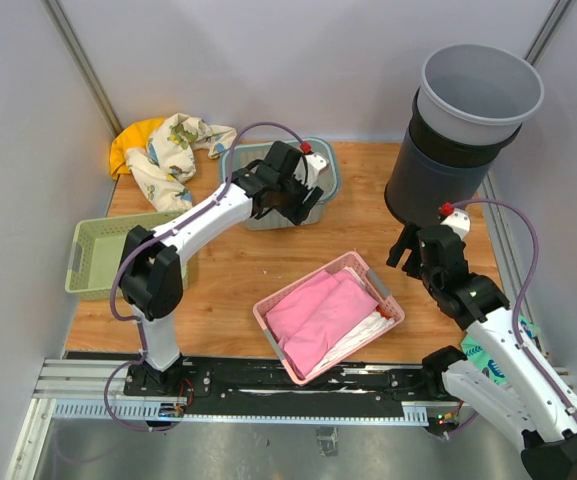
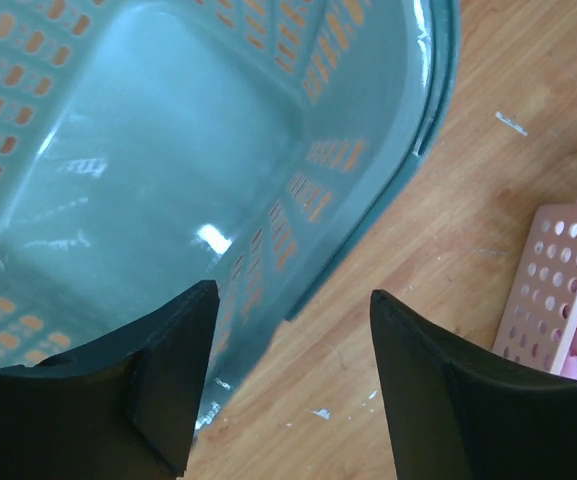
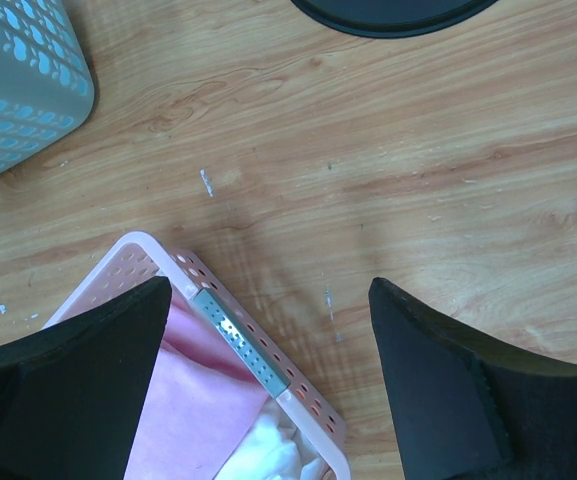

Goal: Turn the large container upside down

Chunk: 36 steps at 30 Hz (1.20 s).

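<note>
A grey-teal perforated basket (image 1: 240, 160) stands upright at the back middle of the table; its empty inside fills the left wrist view (image 2: 148, 150). My left gripper (image 1: 300, 200) is open at the basket's near right wall. In its wrist view (image 2: 293, 300) one finger is over the basket wall and the other over bare wood. A tall light grey bin (image 1: 480, 90) nested in a dark bin (image 1: 433, 175) stands upright at the back right. My right gripper (image 1: 406, 250) is open and empty, in front of the dark bin's base (image 3: 388, 8).
A pink basket (image 1: 328, 315) with pink and white cloth lies in the middle front, its corner under my right gripper (image 3: 258, 360). A light green basket (image 1: 93, 255) sits at the left edge. A pile of clothes (image 1: 168, 145) lies at the back left.
</note>
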Motion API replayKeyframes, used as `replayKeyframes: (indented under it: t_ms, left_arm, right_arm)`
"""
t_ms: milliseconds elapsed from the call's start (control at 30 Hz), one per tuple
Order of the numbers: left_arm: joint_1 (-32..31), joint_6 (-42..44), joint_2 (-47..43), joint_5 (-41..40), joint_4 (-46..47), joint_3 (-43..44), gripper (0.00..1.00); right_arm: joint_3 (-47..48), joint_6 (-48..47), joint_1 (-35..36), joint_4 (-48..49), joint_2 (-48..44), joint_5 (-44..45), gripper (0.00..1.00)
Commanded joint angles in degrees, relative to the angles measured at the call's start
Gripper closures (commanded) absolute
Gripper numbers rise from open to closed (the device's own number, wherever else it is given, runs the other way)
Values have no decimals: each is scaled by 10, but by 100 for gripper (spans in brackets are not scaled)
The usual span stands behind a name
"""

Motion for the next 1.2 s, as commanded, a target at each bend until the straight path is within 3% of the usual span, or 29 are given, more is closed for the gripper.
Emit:
replayKeyframes:
  t_ms: [0, 133, 233, 467, 667, 767, 900, 1033, 1167]
  left_arm:
    - [1, -19, 18, 57, -1, -1, 40]
    - [-3, -40, 26, 86, -7, 24, 61]
    - [-8, -52, 30, 95, -9, 49, 69]
    - [-9, -102, 46, 139, -35, 154, 99]
    - [8, -200, 71, 206, -34, 258, 100]
    - [42, -319, 65, 320, 53, 235, 100]
    - [86, -513, 50, 437, 280, 118, 100]
    - [109, -695, 38, 466, 525, -12, 100]
    - [141, -804, 39, 458, 650, -107, 100]
  right_arm:
    - [-7, 9, -8, -2, 3, -5, 18]
    - [-7, 14, -8, 0, 7, -8, 19]
    - [-7, 16, -8, -1, 7, -7, 20]
    - [-6, 13, -8, -1, 4, -2, 23]
    - [-10, 17, -8, -3, -2, -3, 24]
    - [-12, 18, -8, -3, -5, -5, 24]
    - [-10, 19, -8, -7, -11, -4, 24]
    - [-7, 18, -8, -17, -20, 3, 24]
    - [-4, 14, -8, -22, -31, 7, 24]
